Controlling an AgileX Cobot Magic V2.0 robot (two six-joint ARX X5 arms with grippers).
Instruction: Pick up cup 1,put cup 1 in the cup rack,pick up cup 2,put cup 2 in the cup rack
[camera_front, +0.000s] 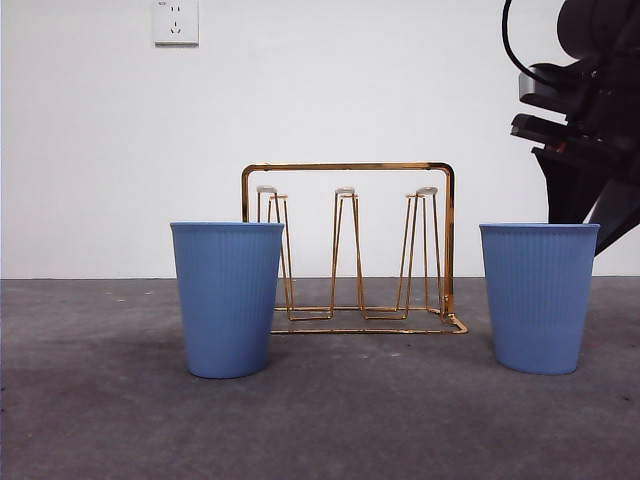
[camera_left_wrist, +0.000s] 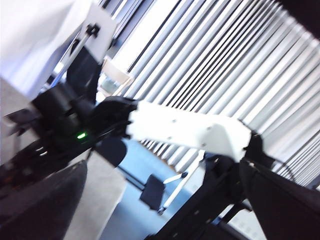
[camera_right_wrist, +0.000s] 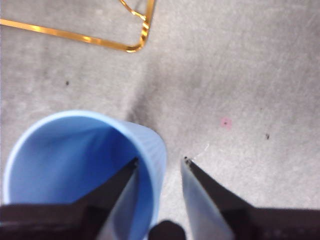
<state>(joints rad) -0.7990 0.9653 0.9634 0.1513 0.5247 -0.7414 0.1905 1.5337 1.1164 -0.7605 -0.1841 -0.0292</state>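
Blue cup (camera_right_wrist: 80, 165) — right pincer (camera_right_wrist: 160, 162) straddling its rim, apparently untouched, jaws apart

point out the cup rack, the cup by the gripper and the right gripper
cup rack (camera_front: 347, 167), front view, top bar of its frame
cup by the gripper (camera_front: 538, 300), front view, its ribbed side wall
right gripper (camera_right_wrist: 159, 162), right wrist view, midway between its fingertips, astride the cup's wall

The grey table (camera_front: 330, 420) carries two blue cups (camera_front: 227, 298) (camera_front: 537, 296) flanking the cup rack (camera_front: 350, 250).
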